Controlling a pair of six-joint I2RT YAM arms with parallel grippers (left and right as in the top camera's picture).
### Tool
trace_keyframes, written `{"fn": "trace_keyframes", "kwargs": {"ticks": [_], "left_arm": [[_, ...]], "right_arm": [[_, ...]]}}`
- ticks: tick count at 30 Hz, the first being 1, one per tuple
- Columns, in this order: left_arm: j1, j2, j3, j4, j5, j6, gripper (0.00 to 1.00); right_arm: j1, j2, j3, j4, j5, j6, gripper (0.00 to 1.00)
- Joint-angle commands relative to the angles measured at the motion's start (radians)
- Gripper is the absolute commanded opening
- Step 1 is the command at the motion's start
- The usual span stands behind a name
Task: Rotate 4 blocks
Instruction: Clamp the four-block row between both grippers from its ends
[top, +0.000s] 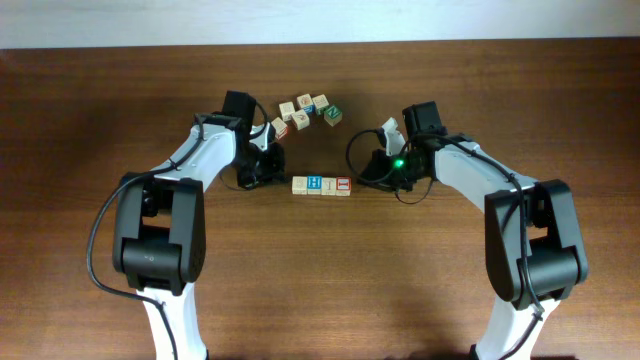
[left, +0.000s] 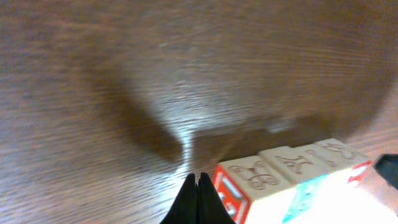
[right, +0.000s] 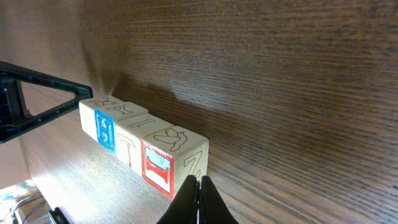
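A short row of pale-wood blocks lies at the table's middle: a tan-topped one, a blue H, a dark-lettered I and a red-framed one. My left gripper is shut and empty, its tips low on the table just beside the row's left end block. At the opposite end my right gripper is also shut and empty. Its tips sit right at the Z face of the red-framed block. The blue H shows further along.
A loose cluster of several more alphabet cubes lies behind the row, the green-N cube among them. The left arm's fingers show beyond the row's far end. Bare dark wood table surrounds everything.
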Motion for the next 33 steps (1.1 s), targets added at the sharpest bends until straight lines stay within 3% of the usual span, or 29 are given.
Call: {"fn": "trace_keyframes", "kwargs": {"ticks": [1,13,33], "left_arm": [[-0.003,0.009,-0.009,0.015,0.102,0.054,0.00],[-0.003,0.009,-0.009,-0.042,0.176,0.167,0.00],[-0.003,0.009,-0.009,-0.042,0.172,0.169,0.00]], "right_arm": [[-0.008,0.013,-0.014,0.007,-0.015,0.004,0.04],[-0.015,0.036,-0.015,0.008,-0.005,0.046,0.04],[-0.013,0.067,-0.015,0.008,-0.050,0.050,0.04]]}}
